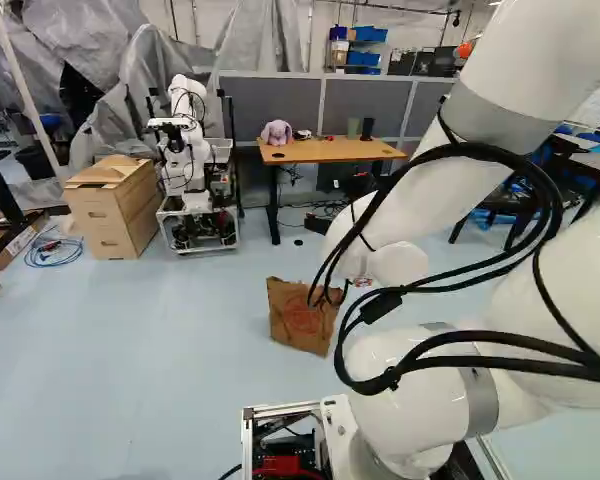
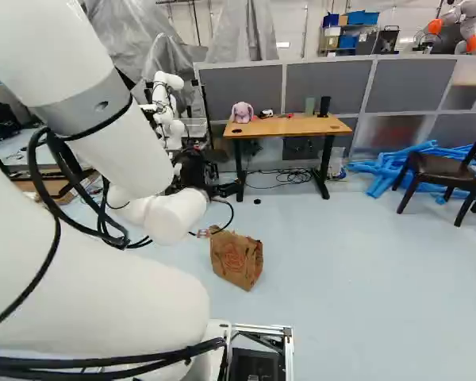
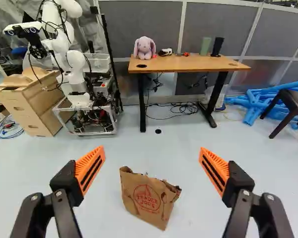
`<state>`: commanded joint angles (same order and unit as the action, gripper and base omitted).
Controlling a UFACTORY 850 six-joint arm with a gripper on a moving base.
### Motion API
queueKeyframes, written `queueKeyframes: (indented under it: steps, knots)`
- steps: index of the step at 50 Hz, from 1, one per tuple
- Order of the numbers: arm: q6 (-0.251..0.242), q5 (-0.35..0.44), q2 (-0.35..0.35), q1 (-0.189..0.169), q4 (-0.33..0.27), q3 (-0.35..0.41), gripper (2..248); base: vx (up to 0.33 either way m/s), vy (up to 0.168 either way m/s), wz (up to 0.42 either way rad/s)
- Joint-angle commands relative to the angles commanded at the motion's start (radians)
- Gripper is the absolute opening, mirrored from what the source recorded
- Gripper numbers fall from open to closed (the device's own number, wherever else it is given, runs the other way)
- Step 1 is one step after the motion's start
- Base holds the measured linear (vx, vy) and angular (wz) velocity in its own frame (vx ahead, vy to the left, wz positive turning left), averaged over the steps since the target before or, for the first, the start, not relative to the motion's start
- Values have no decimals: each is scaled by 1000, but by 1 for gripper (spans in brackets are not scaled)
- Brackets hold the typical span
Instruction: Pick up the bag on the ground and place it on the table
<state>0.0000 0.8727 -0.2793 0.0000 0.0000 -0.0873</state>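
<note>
Bag (image 3: 150,201): brown paper, red print on one face; on the floor ahead of the gripper (image 2: 197,170), within the gap between the fingers as seen by the wrist view, apart from both.
Gripper (image 3: 152,154): fingers spread wide, nothing pinched. Orange pads (image 3: 91,166) are clear in the wrist view only; the base views show mainly dark parts, partly covered by the arm (image 2: 115,147).
Table (image 3: 188,63): ahead of the gripper, beyond the bag. Wrist and right base views show both ends of its top.
Plush rabbit (image 3: 145,47): on the tabletop, ahead of the gripper; visible in all three views.
Another robot (image 3: 75,64): ahead of the gripper, beside the table. Left base and wrist views show its wheeled frame; in the right base view the arm hides much of it.
Wooden boxes (image 1: 112,212): beyond the gripper, next to another robot; plain in the left base and wrist views.
</note>
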Motion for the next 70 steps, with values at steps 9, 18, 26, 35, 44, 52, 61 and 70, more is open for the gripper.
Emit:
queueKeyframes:
  steps: [9, 18, 26, 35, 44, 52, 61, 70]
  knots:
    - [0, 0, 0, 0, 0, 0, 247, 195, -2, -24]
    - [0, 0, 0, 0, 0, 0, 247, 156, 0, -22]
    - [0, 0, 0, 0, 0, 0, 247, 18, -2, -2]
    - [0, 0, 2, 0, 0, -1, 247, 0, 0, 0]
    - [0, -4, 34, 3, 0, -29, 247, 0, 0, 0]
    - [0, -26, 83, 9, 0, -72, 247, 0, 0, 0]
    - [0, -57, 136, 17, 0, -120, 247, 0, 0, 0]
    - [0, -89, 189, 26, 0, -170, 247, 0, 0, 0]
